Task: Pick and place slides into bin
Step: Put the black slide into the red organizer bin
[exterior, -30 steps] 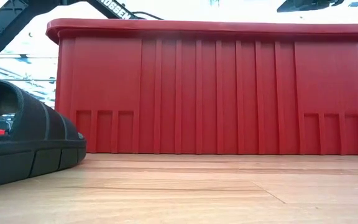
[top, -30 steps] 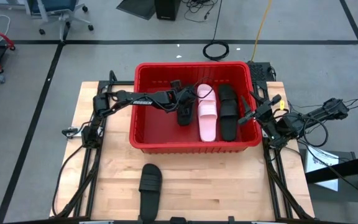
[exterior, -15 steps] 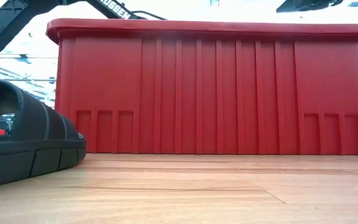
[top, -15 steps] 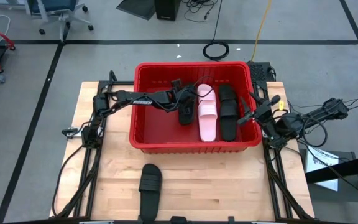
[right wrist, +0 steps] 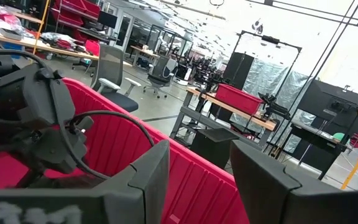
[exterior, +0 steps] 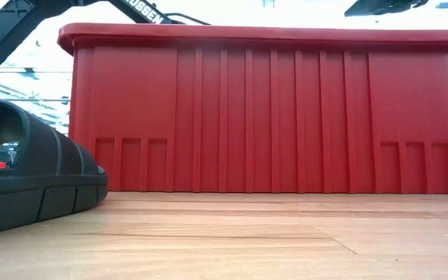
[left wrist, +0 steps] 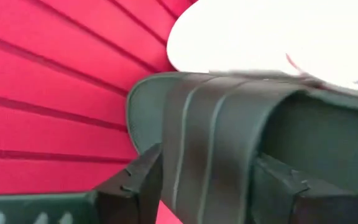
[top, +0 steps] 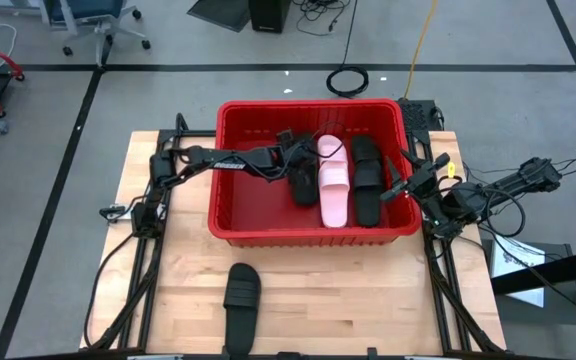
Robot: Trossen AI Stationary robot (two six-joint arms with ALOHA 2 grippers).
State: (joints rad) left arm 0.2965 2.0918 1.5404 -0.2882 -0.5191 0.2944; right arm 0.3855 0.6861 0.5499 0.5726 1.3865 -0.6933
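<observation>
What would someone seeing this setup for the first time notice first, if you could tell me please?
The big red bin at the middle of the table draws the eye, with a pale pink slide lying in it between black ones. The left gripper reaches into the bin and is opening around a black slide beside the pink one. One more black slide lies alone on the wooden table in front of the bin, while the right gripper waits at the bin's right rim.

White letters — partly readable "OSSEN" — on the left arm (exterior: 142,9).
</observation>
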